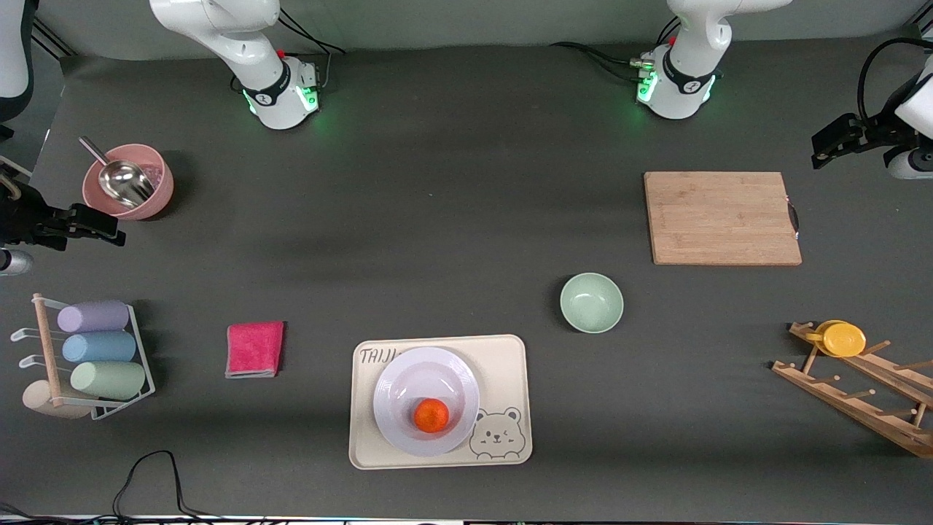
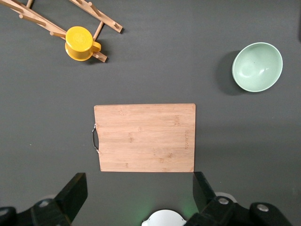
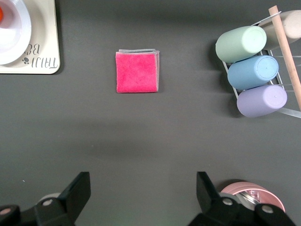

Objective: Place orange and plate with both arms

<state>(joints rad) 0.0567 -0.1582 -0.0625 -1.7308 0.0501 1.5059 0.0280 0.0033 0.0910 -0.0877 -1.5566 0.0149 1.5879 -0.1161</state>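
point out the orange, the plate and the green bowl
orange [image 1: 431, 415], front view, middle of the fruit
plate [image 1: 397, 379], front view, bare rim toward the bases
green bowl [image 2: 257, 66], left wrist view, inside of the bowl

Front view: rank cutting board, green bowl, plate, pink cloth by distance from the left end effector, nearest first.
The left end effector hangs open at the left arm's end of the table.
1. Cutting board: closest, beside it.
2. Green bowl: nearer the front camera, toward the middle.
3. Plate: on the bear tray, holding the orange.
4. Pink cloth: toward the right arm's end.
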